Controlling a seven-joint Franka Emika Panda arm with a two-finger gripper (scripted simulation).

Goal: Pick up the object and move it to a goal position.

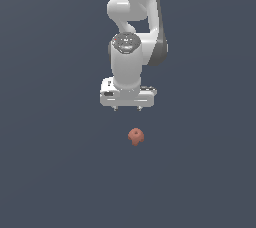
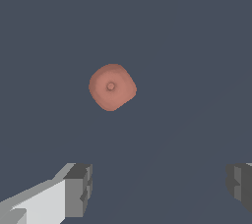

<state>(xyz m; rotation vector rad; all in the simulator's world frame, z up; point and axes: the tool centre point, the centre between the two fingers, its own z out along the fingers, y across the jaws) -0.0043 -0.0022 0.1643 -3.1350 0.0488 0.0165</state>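
The object is a tiny terracotta lump with a rounded top, lying on the dark grey surface. In the wrist view it shows from above as a rounded reddish-orange shape with a small dimple in its middle. My gripper hangs above the surface, a little behind the object in the exterior view and not touching it. Its jaws stand wide apart and empty. Both fingertips show in the wrist view, with the object outside the gap between them.
The white arm rises out of the exterior view's top. The dark grey surface fills both views; nothing else shows on it.
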